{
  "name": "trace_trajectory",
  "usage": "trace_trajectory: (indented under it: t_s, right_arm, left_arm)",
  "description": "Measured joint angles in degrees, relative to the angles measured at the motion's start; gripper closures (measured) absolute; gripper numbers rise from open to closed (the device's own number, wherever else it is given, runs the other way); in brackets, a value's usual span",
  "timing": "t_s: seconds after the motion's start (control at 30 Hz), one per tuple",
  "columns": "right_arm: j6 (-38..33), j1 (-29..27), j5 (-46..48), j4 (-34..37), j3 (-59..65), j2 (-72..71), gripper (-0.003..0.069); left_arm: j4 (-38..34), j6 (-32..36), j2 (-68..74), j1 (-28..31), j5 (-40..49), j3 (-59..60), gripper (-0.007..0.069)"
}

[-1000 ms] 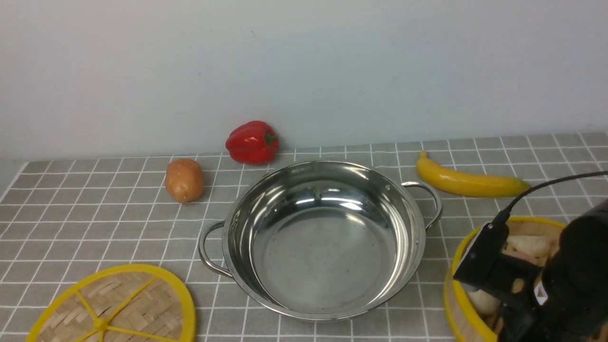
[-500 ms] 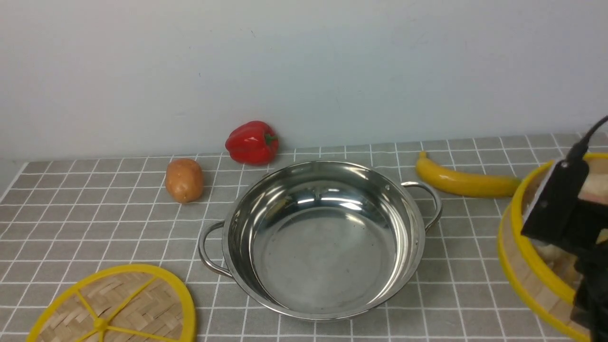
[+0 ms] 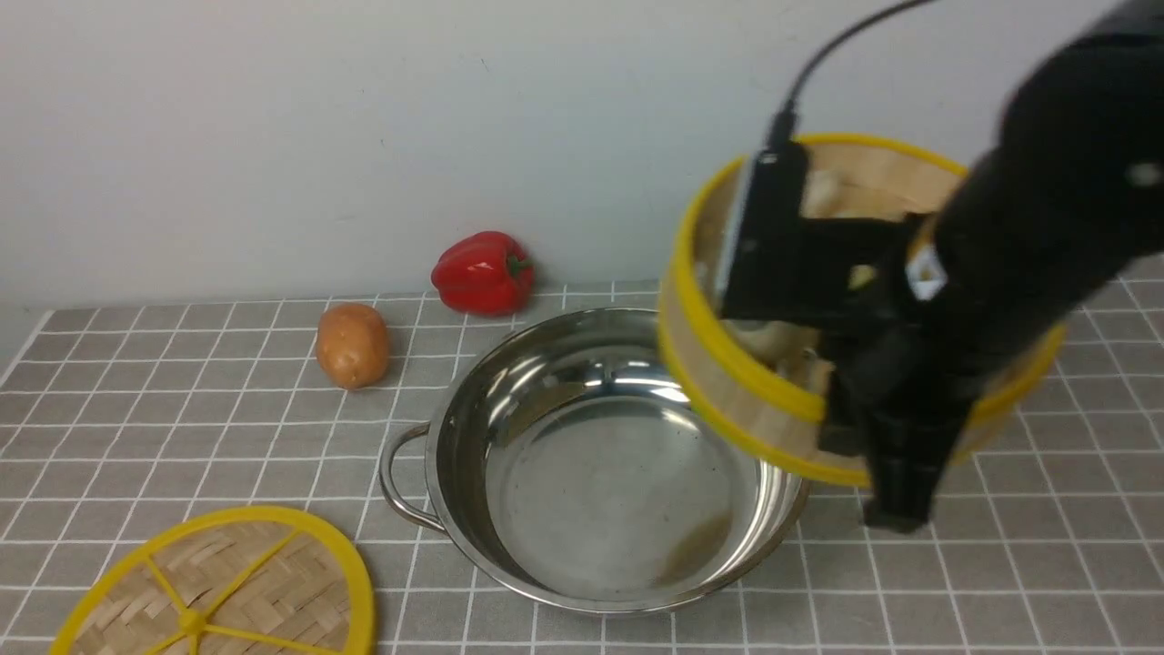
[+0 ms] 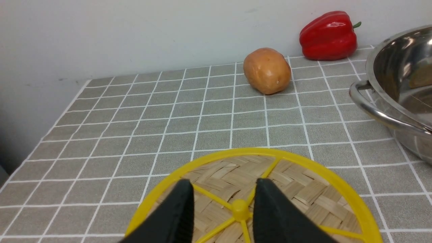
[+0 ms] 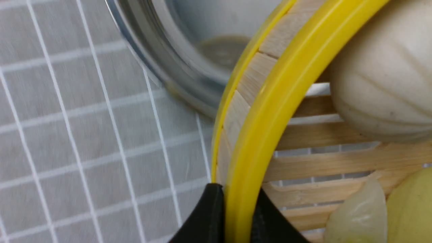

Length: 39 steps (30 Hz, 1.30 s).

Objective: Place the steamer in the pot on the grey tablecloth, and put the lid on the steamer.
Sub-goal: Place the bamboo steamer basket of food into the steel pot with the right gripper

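Grey grid cloth [image 3: 182, 428], shiny SS pot [image 3: 473, 437], slatted bamboo steamer [image 3: 755, 414]

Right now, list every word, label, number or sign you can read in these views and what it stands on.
No text is readable anywhere.
One small white sticker on the right arm: too blurred to read.
The steamer, pot and lid show no print.

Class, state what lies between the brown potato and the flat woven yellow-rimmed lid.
Only bare grey gridded tablecloth separates the brown oval potato from the flat woven bamboo lid; the left wrist view shows it best.
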Motion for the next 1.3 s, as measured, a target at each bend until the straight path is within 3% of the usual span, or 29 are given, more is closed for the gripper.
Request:
trace_trajectory:
  t_s: [0.2, 0.43, 0.87, 1.3]
  right_arm:
    - [-3.1, 5.3, -0.6, 1.0, -9.0, 12.6, 0.0579]
    - [-4.5, 5.5, -0.2, 0.8, -12.3, 21.2, 0.0579]
    - [-6.9, 5.5, -0.7, 7.3, -12.8, 27.0, 0.0579]
    - [-7.2, 5.5, -1.3, 7.2, -12.8, 28.1, 0.0580]
  left_arm:
    - [0.0, 0.0, 0.0, 0.0, 0.0, 0.0, 0.0382]
    - [0.0, 0.0, 0.0, 0.0, 0.0, 0.0, 0.0382]
    - [0.0, 0.0, 0.0, 0.0, 0.0, 0.0, 0.0382]
    - [0.0, 0.0, 0.0, 0.0, 0.0, 0.0, 0.0382]
